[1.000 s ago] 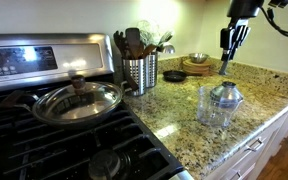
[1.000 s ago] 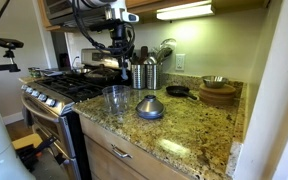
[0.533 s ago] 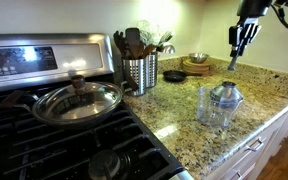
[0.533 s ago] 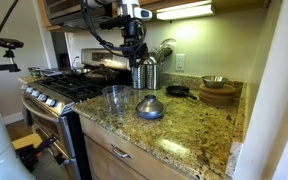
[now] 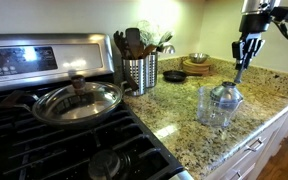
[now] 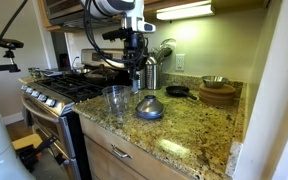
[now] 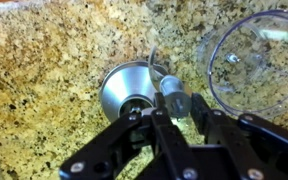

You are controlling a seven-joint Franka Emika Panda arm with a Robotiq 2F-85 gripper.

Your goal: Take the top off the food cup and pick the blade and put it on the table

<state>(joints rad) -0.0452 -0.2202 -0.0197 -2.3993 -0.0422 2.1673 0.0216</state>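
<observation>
My gripper (image 7: 179, 110) is shut on the blade (image 7: 174, 97), a grey spindle seen end-on between the fingers. In both exterior views the gripper (image 5: 244, 55) (image 6: 137, 60) holds the blade (image 5: 237, 72) in the air above the granite table (image 5: 179, 105). Below it the grey domed top (image 7: 132, 88) lies rim-down on the table, beside the clear food cup (image 7: 256, 58). The cup is open and stands upright (image 5: 212, 108) (image 6: 115, 98), with the top (image 6: 150, 106) next to it.
A perforated steel utensil holder (image 5: 139, 72) stands by the stove. A steel pan with a lid (image 5: 79, 100) sits on the burners. A small black pan (image 5: 174, 75) and a steel bowl on round wooden boards (image 5: 197, 65) stand at the back. The counter edge (image 6: 154, 135) is near the cup.
The gripper has carried the blade sideways away from the stove side and slightly down, and now hangs over the grey top beside the cup. The cup and top have not moved.
</observation>
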